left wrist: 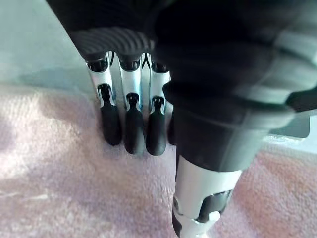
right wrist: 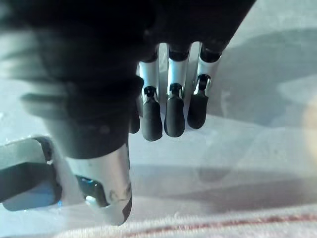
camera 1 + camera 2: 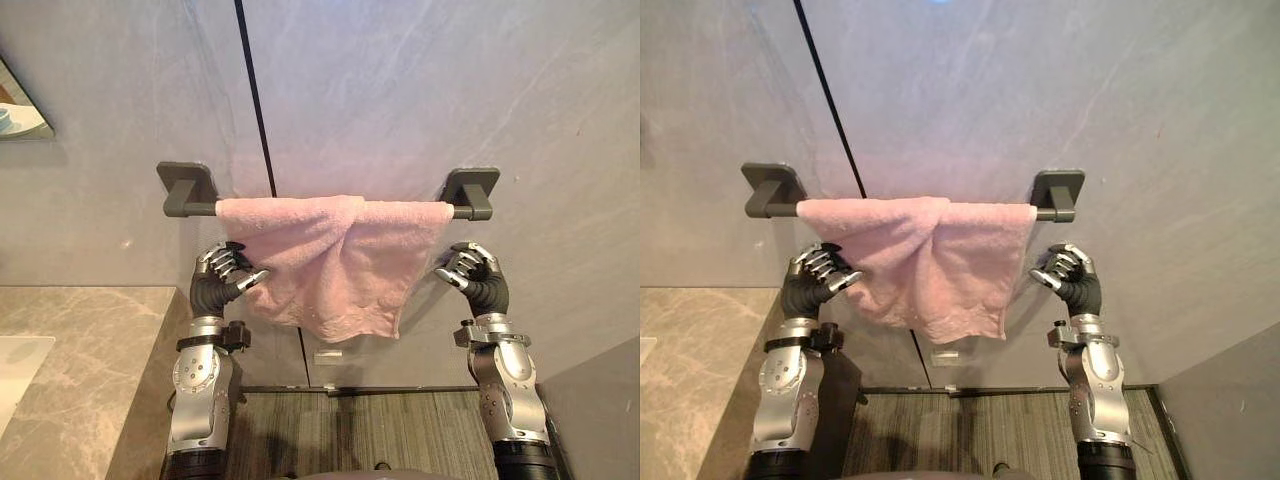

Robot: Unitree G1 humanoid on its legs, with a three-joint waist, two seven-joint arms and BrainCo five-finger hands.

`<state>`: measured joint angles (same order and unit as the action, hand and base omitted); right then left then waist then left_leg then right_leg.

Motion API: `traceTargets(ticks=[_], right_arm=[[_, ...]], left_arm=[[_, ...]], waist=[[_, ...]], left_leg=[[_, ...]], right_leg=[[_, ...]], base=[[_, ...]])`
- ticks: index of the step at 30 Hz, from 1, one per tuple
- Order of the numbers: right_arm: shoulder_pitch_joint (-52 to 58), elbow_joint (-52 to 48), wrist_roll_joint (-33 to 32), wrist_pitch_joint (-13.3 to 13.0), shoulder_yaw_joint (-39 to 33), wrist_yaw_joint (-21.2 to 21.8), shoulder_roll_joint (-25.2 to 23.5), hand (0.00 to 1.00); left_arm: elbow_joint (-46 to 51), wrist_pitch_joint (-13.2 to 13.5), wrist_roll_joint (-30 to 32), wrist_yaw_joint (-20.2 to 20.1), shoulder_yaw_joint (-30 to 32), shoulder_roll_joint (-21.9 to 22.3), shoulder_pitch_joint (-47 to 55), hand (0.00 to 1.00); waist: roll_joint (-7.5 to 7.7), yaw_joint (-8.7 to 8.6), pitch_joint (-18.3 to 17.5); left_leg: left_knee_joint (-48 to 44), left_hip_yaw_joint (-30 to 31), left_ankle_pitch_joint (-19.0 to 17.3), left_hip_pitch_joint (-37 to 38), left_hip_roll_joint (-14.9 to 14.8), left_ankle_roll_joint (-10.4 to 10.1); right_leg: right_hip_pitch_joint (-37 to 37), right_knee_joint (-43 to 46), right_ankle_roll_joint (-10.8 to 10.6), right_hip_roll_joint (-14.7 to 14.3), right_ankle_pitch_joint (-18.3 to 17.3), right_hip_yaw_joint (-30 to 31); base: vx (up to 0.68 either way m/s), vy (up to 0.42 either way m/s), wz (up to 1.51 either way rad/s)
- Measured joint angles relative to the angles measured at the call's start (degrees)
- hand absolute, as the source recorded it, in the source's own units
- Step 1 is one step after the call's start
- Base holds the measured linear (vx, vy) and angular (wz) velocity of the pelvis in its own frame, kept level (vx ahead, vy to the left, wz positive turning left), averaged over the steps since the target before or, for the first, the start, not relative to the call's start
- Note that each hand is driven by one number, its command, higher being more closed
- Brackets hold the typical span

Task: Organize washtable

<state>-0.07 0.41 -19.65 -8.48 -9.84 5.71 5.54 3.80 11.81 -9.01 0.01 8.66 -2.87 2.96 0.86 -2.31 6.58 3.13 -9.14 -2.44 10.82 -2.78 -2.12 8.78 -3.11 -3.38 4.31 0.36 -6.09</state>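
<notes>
At chest height before the wall, the left hand is raised with its fingers curled inward and nothing clamped between them and the thumb. The thumb tip points at the pink towel and looks to be touching its near edge. In the left wrist view the dark fingertips hover over the pile without visibly gathering any cloth.

Across from it, the right hand is curled the same way and holds nothing. It sits just beside the towel's other edge, apart from it, with bare wall behind its fingers.

Between the two hands the towel hangs over a dark rail, just above both sets of fingers. It is bunched toward the middle and its lower hem is uneven.

It is terry cloth and looks light, soft and limp. It should fold and sag wherever it is not supported, and its nap should give good friction, so slipping from a pinch seems unlikely. It could slide along or off the smooth rail if only one side is pulled. The best holds look like the two side edges nearest each hand, pinched between thumb and fingers just under the rail.

Down beyond the left hand lies the marble surface.

I can read no brand or writing. A small pale tag on the wall below the towel is too small to make out.
</notes>
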Motion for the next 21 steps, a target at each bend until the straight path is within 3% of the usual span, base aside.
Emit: traceTargets(ticks=[14,21], right_arm=[[0.76,-0.13,0.00,-0.18,-4.51,-1.11,-3.09,0.00],[5.14,-6.71,0.15,-0.72,-7.89,-2.10,-4.23,0.00]], left_arm=[[-1.73,-0.11,0.00,0.05,3.13,1.14,1.27,0.00],[-1.73,-0.11,-0.54,0.02,3.38,2.51,5.83,0.00]], waist=[[0.02,-0.07,-0.01],[0.03,0.06,0.00]], left_leg=[[0.01,-0.09,-0.01,0.12,-0.02,0.00],[0.01,-0.12,-0.05,0.17,-0.05,-0.01]], right_leg=[[0.02,-0.02,0.00,-0.01,0.00,0.14],[0.09,-0.04,0.00,0.00,0.00,0.36]], base=[[0.00,0.000,0.00],[0.00,0.000,0.00]])
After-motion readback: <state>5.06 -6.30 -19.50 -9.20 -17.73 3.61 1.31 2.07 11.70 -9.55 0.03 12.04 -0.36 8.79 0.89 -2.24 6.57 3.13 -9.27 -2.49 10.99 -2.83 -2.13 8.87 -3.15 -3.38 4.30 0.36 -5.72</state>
